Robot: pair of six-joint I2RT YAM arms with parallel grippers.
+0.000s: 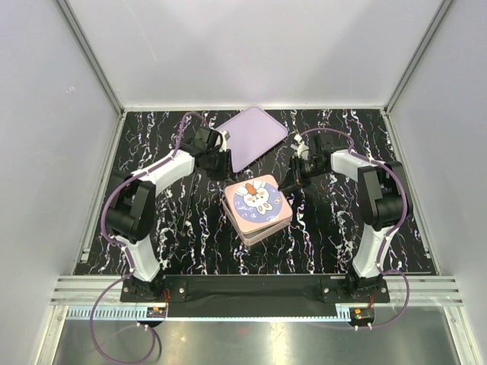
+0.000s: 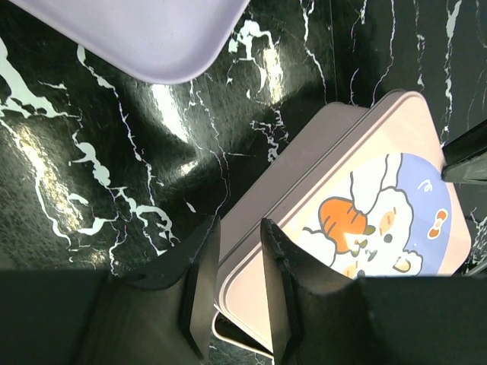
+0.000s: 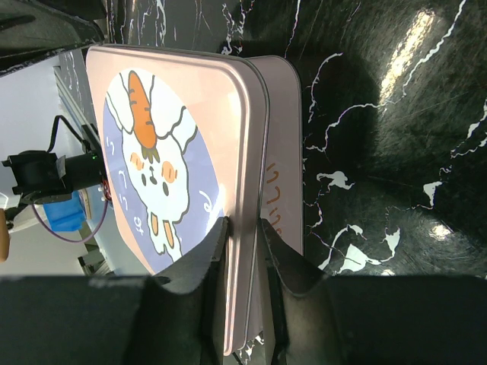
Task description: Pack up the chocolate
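Note:
The chocolate is out of view. A pink square lid (image 1: 259, 199) with a bunny and carrot picture sits over its pink box (image 1: 264, 233) at the table's middle. My left gripper (image 1: 223, 171) is at the lid's far left corner. In the left wrist view that gripper (image 2: 240, 228) straddles the lid's (image 2: 365, 198) rim, and a dark gap shows between lid and box rim (image 2: 228, 331) below. My right gripper (image 1: 289, 185) is at the lid's right corner. Seen from the right wrist, this gripper (image 3: 243, 224) pinches the lid's (image 3: 152, 152) edge.
A lilac tray (image 1: 251, 135) lies tilted behind the box, close to the left gripper; its corner also shows from the left wrist (image 2: 137, 38). The black marbled tabletop (image 1: 335, 228) is bounded by white walls on three sides.

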